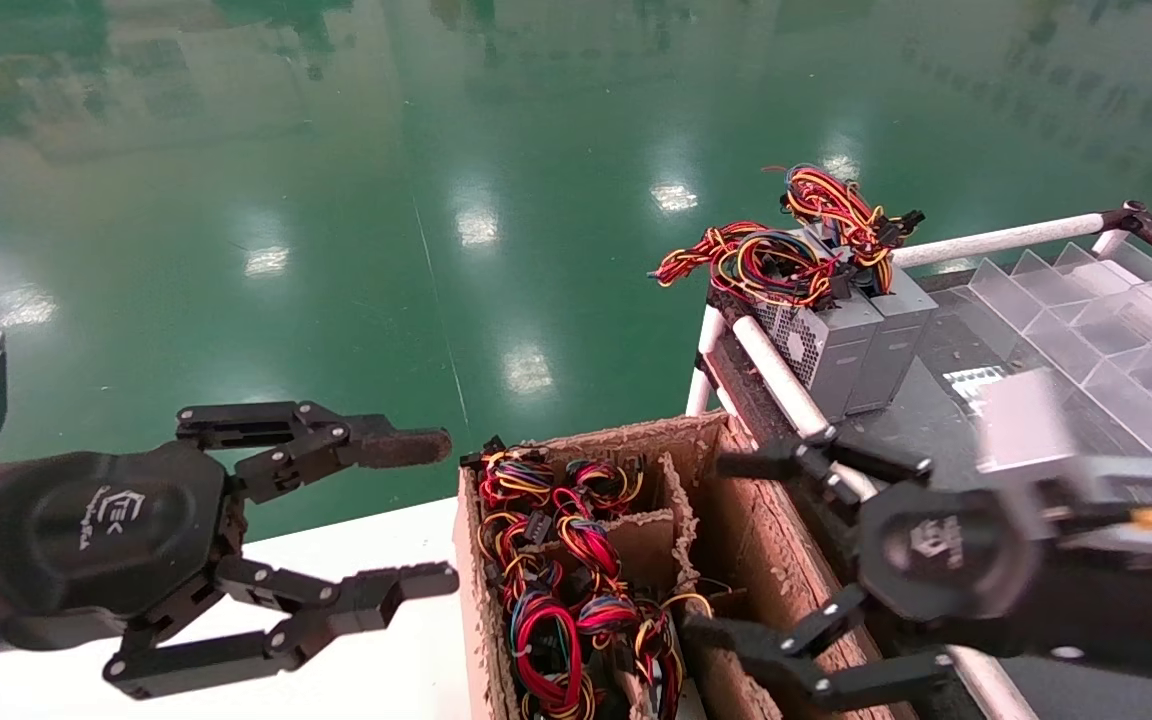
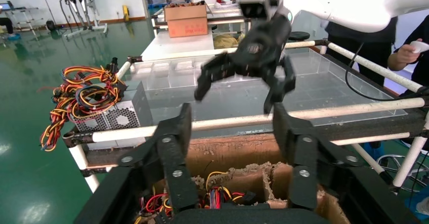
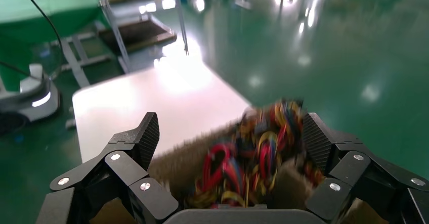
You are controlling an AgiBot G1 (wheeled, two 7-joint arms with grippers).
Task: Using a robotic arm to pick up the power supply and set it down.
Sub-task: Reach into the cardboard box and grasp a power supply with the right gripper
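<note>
— What do we have before us, biggest first?

— We see the green floor [image 1: 336,200], then the white table [image 1: 376,600] below our left arm, and the rack with white rails [image 1: 786,385] on our right. A cardboard box [image 1: 736,520] stands between them, against the rack, its left compartments stuffed with red, yellow and blue wire bundles [image 1: 566,600].

— And the power supply?

— We see two grey power supplies [image 1: 851,340] upright, side by side on the rack's far-left corner, their wires [image 1: 786,250] heaped on top — neither is held.

— Our arms?

— The robotic arm's right pincer [image 1: 716,545] hangs over the box's right side, fingers spread wide, gripping nothing. The left pincer [image 1: 431,510] hovers above the table's edge just left of the box — also spread apart and empty.
</note>
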